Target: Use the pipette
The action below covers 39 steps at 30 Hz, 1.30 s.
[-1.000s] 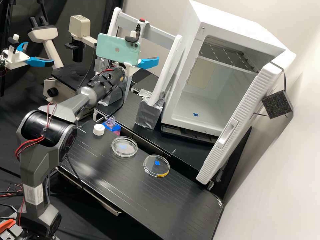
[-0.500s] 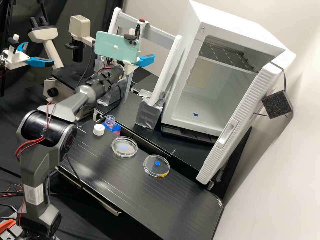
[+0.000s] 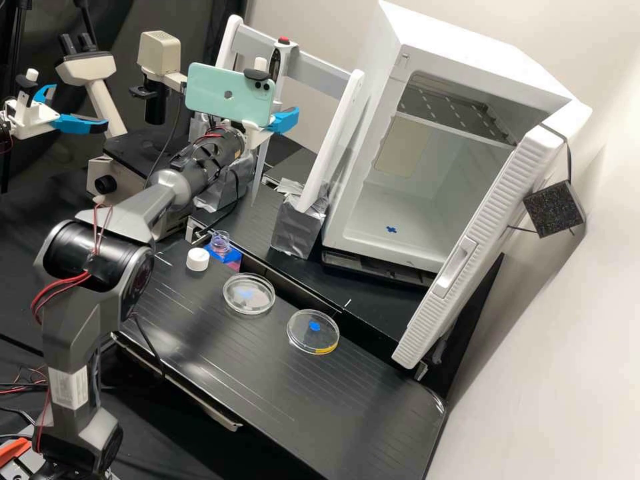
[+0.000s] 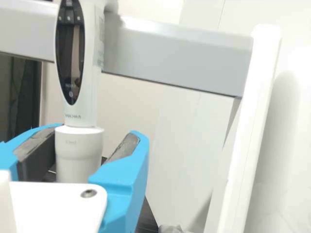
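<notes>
Red wires (image 3: 57, 283) loop from the near part of the arm (image 3: 73, 333), and I think they could snag if it swings wide. Past them, the black bench (image 3: 267, 393) holds the nearer dish (image 3: 310, 337) and then the farther dish (image 3: 249, 301). Carrying the pipette too low might bump their rims and make them slide. Next come the white cap (image 3: 197, 259) and the little clear bottle (image 3: 220, 244) just beside it. A clumsy swing there could tip the bottle and spill it.

Farther back, the claw (image 4: 95, 130) has its blue fingers (image 4: 124, 170) apart, and it isn't gripping anything. The pipette (image 4: 77, 114) is upright between them, up at the tall rack (image 4: 180, 56). I can see a gap on one side, so a crooked squeeze could push the pipette sideways and knock it off the rack. Pulling back with a weak grip could make it slip and fall. Behind stands the microscope (image 3: 87, 68), which a wide turn of the arm might hit.
</notes>
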Each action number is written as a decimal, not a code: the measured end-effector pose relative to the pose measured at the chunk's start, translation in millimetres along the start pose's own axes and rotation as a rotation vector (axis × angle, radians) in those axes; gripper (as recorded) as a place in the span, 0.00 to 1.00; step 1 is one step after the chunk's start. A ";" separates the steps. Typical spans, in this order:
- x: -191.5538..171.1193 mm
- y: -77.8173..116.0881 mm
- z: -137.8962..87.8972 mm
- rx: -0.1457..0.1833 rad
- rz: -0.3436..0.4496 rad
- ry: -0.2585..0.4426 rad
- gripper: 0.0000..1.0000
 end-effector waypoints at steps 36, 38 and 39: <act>-3.8 2.0 -2.7 0.065 -0.035 0.010 0.00; -5.2 5.8 -2.9 0.084 -0.039 0.009 0.00; -6.0 6.8 -3.2 0.091 -0.046 0.008 0.00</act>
